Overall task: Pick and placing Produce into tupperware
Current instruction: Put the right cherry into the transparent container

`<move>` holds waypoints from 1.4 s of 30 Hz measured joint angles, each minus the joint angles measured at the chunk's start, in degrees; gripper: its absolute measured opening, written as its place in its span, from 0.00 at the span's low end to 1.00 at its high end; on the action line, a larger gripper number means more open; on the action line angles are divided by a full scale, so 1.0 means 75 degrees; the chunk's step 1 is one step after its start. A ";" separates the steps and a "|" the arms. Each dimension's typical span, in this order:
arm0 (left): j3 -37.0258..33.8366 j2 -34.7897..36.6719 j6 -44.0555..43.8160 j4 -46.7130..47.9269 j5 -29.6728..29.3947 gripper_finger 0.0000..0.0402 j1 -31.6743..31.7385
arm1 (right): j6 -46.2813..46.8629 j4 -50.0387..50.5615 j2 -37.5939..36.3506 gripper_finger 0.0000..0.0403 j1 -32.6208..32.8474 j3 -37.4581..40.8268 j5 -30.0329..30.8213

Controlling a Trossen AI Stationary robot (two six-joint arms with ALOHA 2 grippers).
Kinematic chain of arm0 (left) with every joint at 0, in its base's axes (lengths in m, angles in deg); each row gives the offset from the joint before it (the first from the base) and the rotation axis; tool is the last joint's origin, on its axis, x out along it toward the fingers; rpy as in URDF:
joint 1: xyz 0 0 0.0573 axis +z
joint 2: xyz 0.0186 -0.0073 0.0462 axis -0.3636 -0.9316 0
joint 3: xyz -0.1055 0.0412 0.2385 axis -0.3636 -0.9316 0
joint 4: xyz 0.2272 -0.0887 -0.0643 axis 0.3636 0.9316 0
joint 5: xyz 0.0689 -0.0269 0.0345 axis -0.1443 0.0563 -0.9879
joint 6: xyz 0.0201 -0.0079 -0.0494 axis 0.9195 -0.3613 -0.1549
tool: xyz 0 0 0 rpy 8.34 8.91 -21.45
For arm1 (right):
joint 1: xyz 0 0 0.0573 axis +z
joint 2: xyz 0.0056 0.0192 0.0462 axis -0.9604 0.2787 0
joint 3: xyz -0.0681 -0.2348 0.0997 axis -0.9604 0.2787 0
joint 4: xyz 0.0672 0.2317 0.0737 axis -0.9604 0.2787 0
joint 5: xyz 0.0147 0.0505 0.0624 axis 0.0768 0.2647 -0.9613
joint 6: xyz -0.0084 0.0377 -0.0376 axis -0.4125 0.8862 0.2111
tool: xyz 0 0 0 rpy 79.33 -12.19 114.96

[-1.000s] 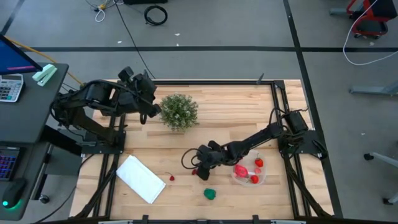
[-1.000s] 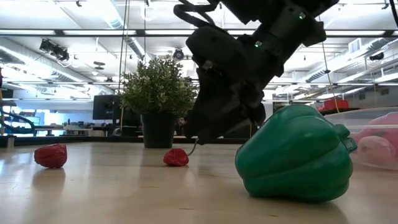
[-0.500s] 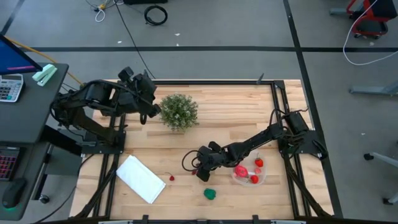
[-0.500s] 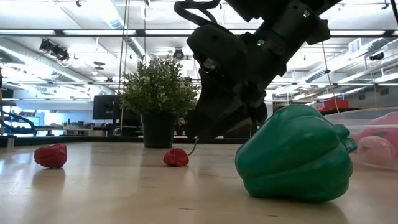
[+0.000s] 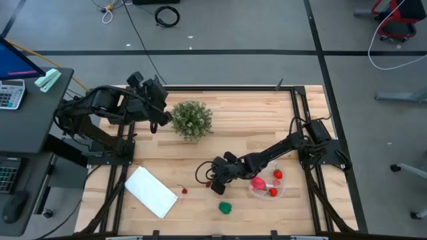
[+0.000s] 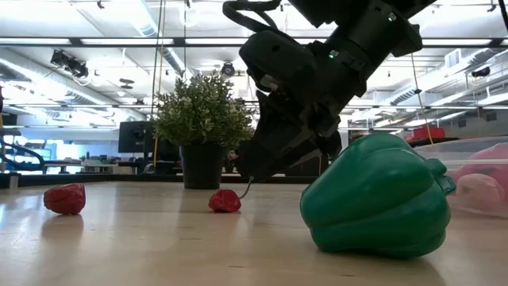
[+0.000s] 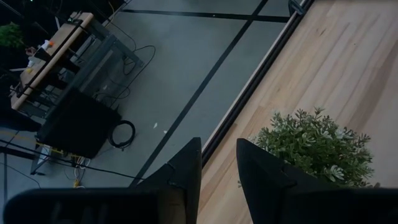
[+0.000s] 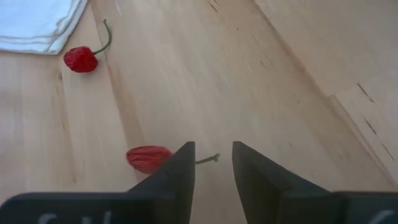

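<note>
My right gripper hovers low over the table's middle, open. One red pepper with a thin stem lies just beside one finger, untouched; it also shows in the low view. A second red piece lies farther off by the white cloth. The green pepper rests on its side near the table's near edge. The clear round tupperware holds pink and red pieces. My left gripper waits, slightly open, beside the bushy plant.
A potted bushy plant stands at the table's far middle. A flat white cloth lies near the table's near left corner. Bare wood stretches between the plant and my right gripper. Black frame rails edge the table.
</note>
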 joint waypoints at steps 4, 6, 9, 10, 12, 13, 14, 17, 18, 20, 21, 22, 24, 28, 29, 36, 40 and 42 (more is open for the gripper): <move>0.0000 0.0000 0.0000 0.0002 0.0002 0.27 0.0001 | -0.0054 -0.0050 0.0170 0.24 0.0000 0.0003 -0.0017; 0.0000 0.0000 0.0001 0.0002 0.0003 0.27 0.0001 | -0.0051 -0.0196 0.0357 0.23 -0.0002 0.0003 -0.0136; 0.0000 0.0000 0.0003 -0.0015 0.0003 0.27 0.0001 | -0.0073 -0.0287 0.0441 0.21 0.0000 0.0000 -0.0162; 0.0000 -0.0001 0.0004 -0.0017 0.0003 0.27 0.0001 | -0.0076 -0.0291 0.0458 0.20 0.0000 0.0000 -0.0133; 0.0000 -0.0003 0.0006 -0.0015 0.0006 0.27 -0.0001 | -0.0147 -0.0306 0.0458 0.18 -0.0003 0.0000 -0.0132; 0.0000 -0.0003 0.0006 -0.0015 0.0006 0.27 -0.0001 | -0.0194 -0.0325 0.0458 0.18 -0.0003 0.0000 -0.0135; 0.0000 -0.0003 0.0009 -0.0015 0.0006 0.27 -0.0001 | -0.0230 -0.0344 0.0454 0.16 -0.0003 0.0000 -0.0137; 0.0000 -0.0003 0.0006 -0.0015 0.0006 0.27 -0.0001 | -0.0258 -0.0402 0.0446 0.10 0.0012 0.0000 -0.0196; 0.0000 -0.0003 0.0009 -0.0013 0.0006 0.27 -0.0001 | -0.0273 -0.0390 0.0441 0.07 0.0027 0.0000 -0.0197; 0.0000 -0.0003 0.0006 -0.0015 0.0006 0.27 -0.0001 | -0.0419 -0.0388 0.0437 0.02 0.0044 0.0002 -0.0193; 0.0000 -0.0003 0.0009 -0.0015 0.0006 0.27 0.0001 | -0.0510 -0.0391 0.0434 0.02 0.0050 0.0000 -0.0164; 0.0000 -0.0003 0.0011 -0.0015 0.0006 0.27 -0.0001 | -0.0541 -0.0394 0.0428 0.02 0.0058 0.0000 -0.0151; 0.0000 -0.0003 0.0009 -0.0013 0.0006 0.27 -0.0001 | -0.0553 -0.0396 0.0377 0.03 0.0056 0.0003 -0.0144; 0.0000 -0.0003 0.0009 -0.0009 0.0005 0.27 -0.0001 | -0.0909 -0.0245 0.0091 0.01 0.0063 0.0003 0.0073; 0.0000 -0.0003 0.0009 -0.0008 0.0003 0.27 -0.0001 | -0.0931 -0.0124 -0.0049 0.01 0.0062 0.0003 0.0158; 0.0000 -0.0003 0.0009 0.0002 0.0003 0.27 -0.0001 | -0.0965 0.1941 -0.1675 0.01 0.0224 0.0003 0.1089; 0.0000 -0.0003 0.0009 0.0038 0.0003 0.27 -0.0001 | -0.0090 0.3610 -0.2573 0.01 0.0635 0.0000 0.1543; 0.0000 -0.0003 0.0006 0.0052 0.0003 0.27 0.0001 | 0.0724 0.4665 -0.2823 0.00 0.0943 0.0000 0.1817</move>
